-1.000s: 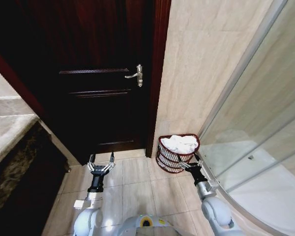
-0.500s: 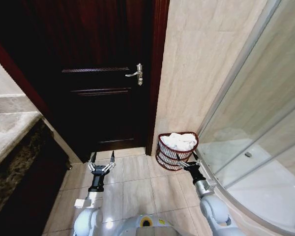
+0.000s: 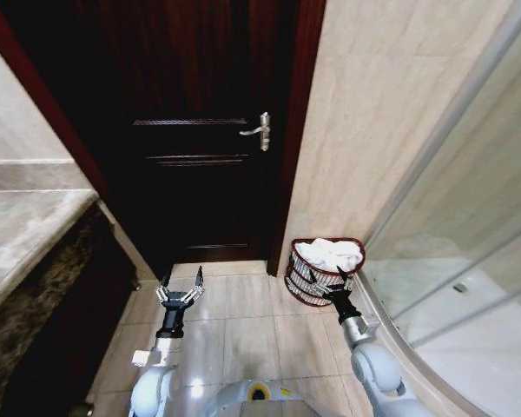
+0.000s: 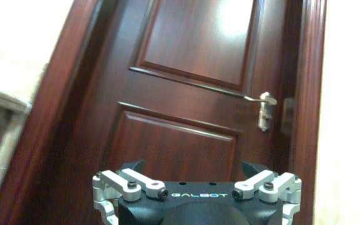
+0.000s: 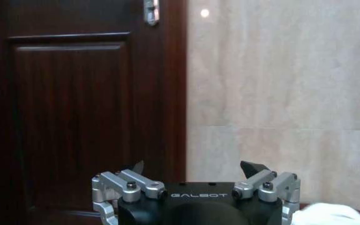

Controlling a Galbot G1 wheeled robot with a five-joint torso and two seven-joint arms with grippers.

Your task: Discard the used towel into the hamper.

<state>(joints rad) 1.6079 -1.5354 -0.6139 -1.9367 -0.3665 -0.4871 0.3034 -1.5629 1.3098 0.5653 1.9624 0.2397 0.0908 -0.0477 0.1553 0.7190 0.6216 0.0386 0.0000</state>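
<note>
The hamper, a reddish-brown wire basket, stands on the floor against the tiled wall, right of the door. A white towel lies crumpled inside it, heaped up to the rim. My right gripper is open and holds nothing, low and just in front of the hamper's near side. In the right wrist view the open right gripper faces the door and wall, with the towel at the corner. My left gripper hovers open over the floor tiles before the door, and the left wrist view shows this gripper empty.
A dark wooden door with a silver handle is closed straight ahead. A stone counter runs along the left. A curved glass shower screen bounds the right side. Beige floor tiles lie between.
The whole head view has shifted a little to the right, so the camera has moved. Both arms hold the same open pose, and the towel stays in the hamper.
</note>
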